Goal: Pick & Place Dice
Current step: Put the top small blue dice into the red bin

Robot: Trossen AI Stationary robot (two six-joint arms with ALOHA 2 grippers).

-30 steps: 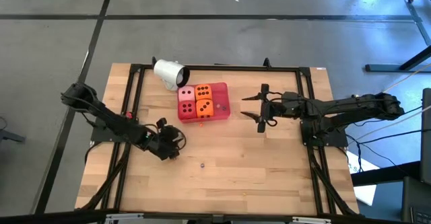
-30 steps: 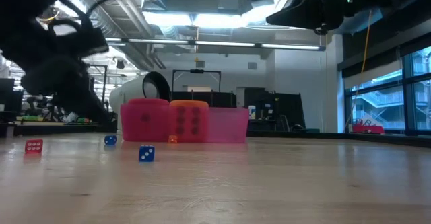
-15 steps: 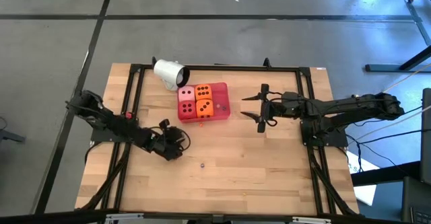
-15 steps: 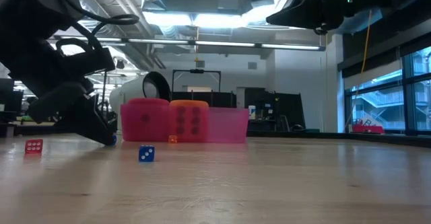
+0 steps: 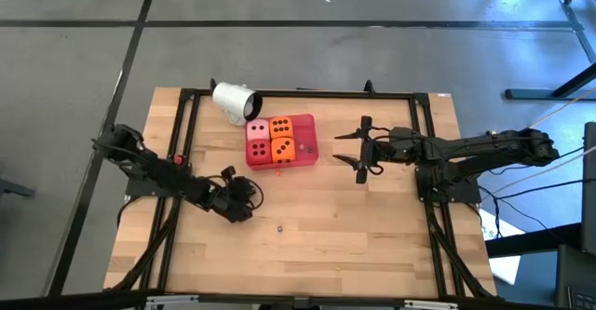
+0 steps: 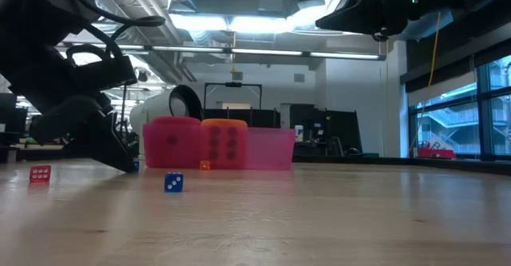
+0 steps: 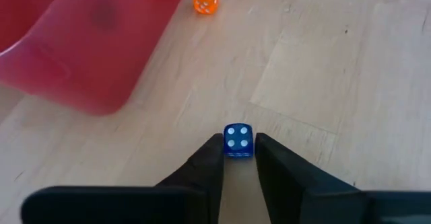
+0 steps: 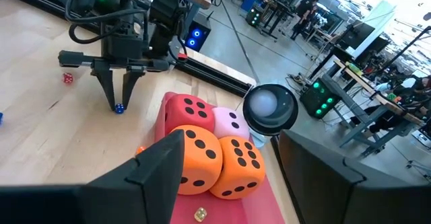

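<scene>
The left pincer (image 7: 238, 158) pinched a small blue die (image 7: 237, 140) at its very fingertips on the desk (image 5: 372, 235), seven o'clock of the red tray (image 5: 305, 141) holding four big dice (image 5: 270, 139); so shallow a hold risked slipping on lifting. The right pincer (image 5: 361, 150) hung agape, empty, at three o'clock.

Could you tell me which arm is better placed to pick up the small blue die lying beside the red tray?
The left: its gripper is down at the table with its fingertips on either side of the small blue die. The right gripper hangs open beyond the red tray.
</scene>
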